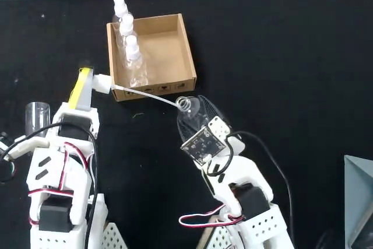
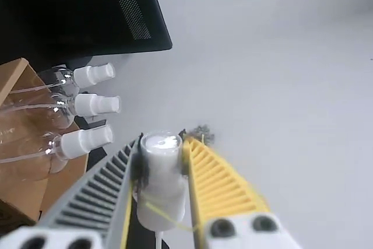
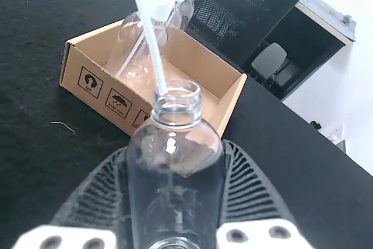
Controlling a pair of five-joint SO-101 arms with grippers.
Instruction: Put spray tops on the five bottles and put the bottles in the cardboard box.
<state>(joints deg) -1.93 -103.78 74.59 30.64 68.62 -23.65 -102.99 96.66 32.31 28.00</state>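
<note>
Tool state: left gripper (image 2: 162, 150) pinches spray top (image 1: 103, 83), left of centre in high view. The right gripper (image 3: 175, 161) clamps open bottle (image 1: 197, 116) at frame centre, neck aimed upper left.

Key relation: dip tube (image 1: 145, 95) runs rightward, slightly down, to bottle mouth (image 3: 178, 94). Tip sits at rim; inside or not, cannot tell. Tube axis looks shallower than neck axis, so likely needs tilt before push.

The cardboard box (image 1: 175, 24) sits just above, with three capped bottles (image 1: 133, 56) inside.

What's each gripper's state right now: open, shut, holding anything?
Left gripper: shut on a spray top.
Right gripper: shut on an uncapped bottle.
</note>
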